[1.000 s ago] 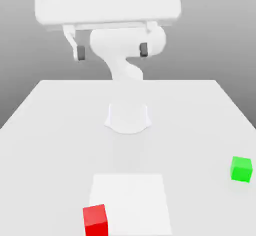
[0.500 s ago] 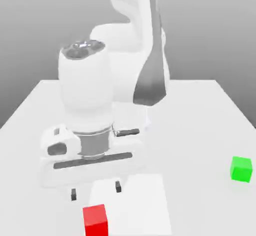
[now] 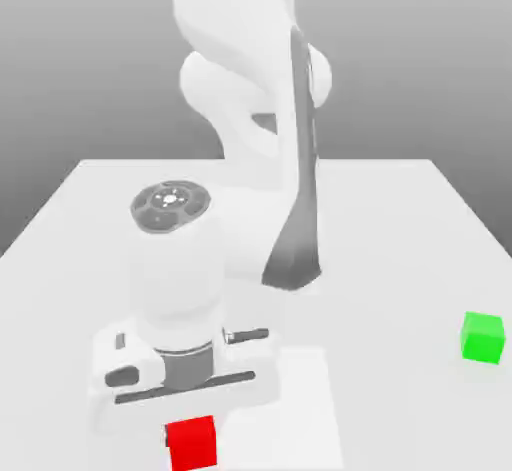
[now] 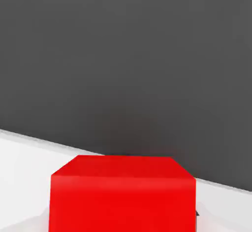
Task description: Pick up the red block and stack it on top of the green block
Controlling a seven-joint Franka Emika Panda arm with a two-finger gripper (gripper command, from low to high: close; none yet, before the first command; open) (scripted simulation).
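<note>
So the arm [image 3: 270,149] is bending down over the near edge of the white counter [image 3: 400,229], with its big white wrist and hand sitting low right above the red block [image 3: 191,443]. The end effector [image 3: 190,429] is hanging directly over that block, and its fingers are tucked behind the hand body in the exterior view, so you can't really make them out there, but they're pressed in on the red block, pinching it from the sides. The block is sitting at the front of the counter toward the exterior view's left, at the corner of a slightly brighter white square patch [image 3: 290,409] on the surface, and it's looking like it's resting on the counter or very close to it, can't tell which. In the hand view the red block [image 4: 123,196] is looming huge and close, top face and one side face showing, with a strip of white counter [image 4: 24,152] running behind it and dark grey background above. The green block [image 3: 483,337] is chilling way over on the exterior view's right, well apart from the red one and from the arm, sitting flat on the counter by itself near the edge. The arm's base is sitting further back toward the middle of the counter, mostly hidden behind the wrist.
</note>
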